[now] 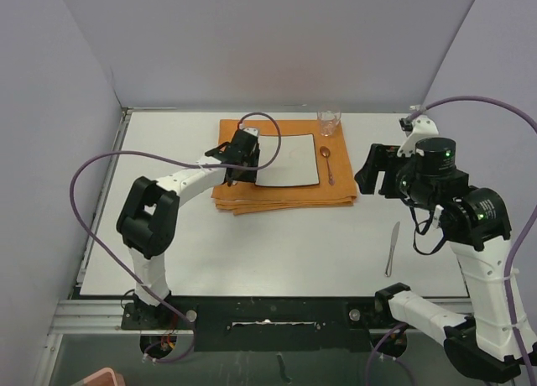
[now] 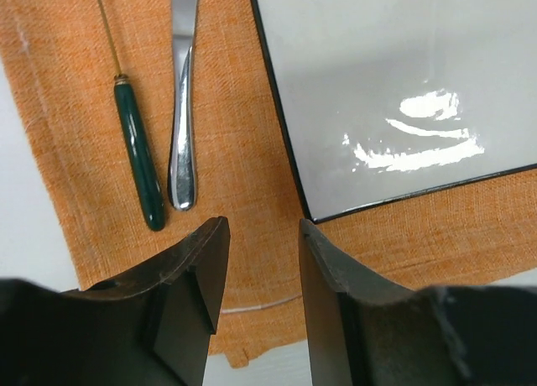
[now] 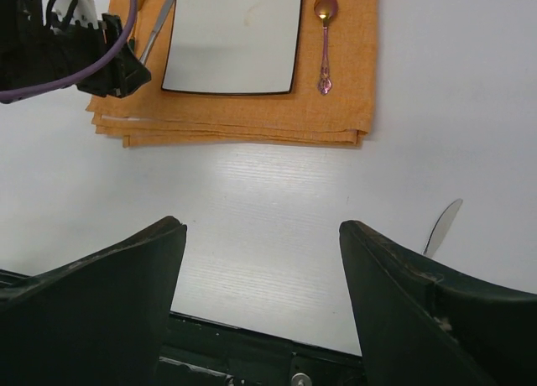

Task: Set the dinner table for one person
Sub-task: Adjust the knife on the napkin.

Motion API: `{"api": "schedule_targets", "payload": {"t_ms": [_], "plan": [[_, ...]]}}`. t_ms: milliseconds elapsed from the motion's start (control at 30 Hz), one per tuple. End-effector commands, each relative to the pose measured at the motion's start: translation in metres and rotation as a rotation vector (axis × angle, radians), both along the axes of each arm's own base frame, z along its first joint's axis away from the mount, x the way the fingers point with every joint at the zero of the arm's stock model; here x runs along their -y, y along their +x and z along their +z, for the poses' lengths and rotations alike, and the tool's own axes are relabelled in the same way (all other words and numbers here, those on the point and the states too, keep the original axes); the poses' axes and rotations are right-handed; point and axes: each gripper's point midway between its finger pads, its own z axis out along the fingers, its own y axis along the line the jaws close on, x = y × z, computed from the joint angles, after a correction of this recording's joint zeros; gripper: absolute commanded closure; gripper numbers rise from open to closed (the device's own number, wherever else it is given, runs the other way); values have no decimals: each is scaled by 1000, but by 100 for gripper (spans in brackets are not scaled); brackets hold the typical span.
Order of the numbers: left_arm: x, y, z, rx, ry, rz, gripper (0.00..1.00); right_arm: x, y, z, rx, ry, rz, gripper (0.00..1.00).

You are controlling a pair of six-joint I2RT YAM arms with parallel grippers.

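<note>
Two open pincers: left pincer (image 2: 262,226) narrow over orange cloth (image 2: 243,176), right pincer (image 3: 262,231) wide; clear glass (image 1: 329,122) on cloth corner.

A folded orange cloth (image 1: 285,195) is shown on the dinner table (image 1: 252,243), with a white plate (image 1: 289,161) and spoon (image 1: 327,164) laid on it and a glass (image 1: 328,122) at its far right corner. The left gripper (image 1: 238,172) is held over its left part; a knife (image 1: 392,247) is laid well to its right.

White plastic arm shells (image 1: 186,181) link bulky black joint housings (image 1: 147,216), trailing thin purple cables (image 3: 75,78), with green lights (image 1: 480,205) on the right arm (image 1: 485,264).
</note>
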Motion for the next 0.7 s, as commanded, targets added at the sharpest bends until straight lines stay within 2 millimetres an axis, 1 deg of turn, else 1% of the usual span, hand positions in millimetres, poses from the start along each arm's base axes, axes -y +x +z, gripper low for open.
{"api": "schedule_targets", "payload": {"t_ms": [0, 67, 200, 267, 300, 367, 433, 533, 667], "plan": [[17, 33, 18, 97, 8, -26, 63, 10, -14, 23, 61, -5, -11, 25], [17, 39, 9, 98, 30, -34, 63, 12, -17, 25, 61, -13, -13, 25], [13, 49, 2, 110, 80, -35, 64, 17, -23, 27, 59, -36, -9, 25], [8, 54, 0, 120, 96, -32, 68, 19, -25, 26, 54, -48, -13, 25], [5, 56, 0, 124, 104, -27, 73, 20, -26, 25, 53, -51, -12, 25], [-2, 62, -4, 125, 118, -21, 75, 21, -27, 24, 49, -57, -10, 25], [-10, 68, -5, 127, 134, -11, 75, 21, -27, 23, 46, -65, -7, 25], [-16, 74, -5, 136, 148, -13, 75, 22, -27, 22, 41, -75, -5, 25], [-22, 81, -7, 135, 154, -19, 70, 22, -26, 21, 35, -80, -6, 25]]}}
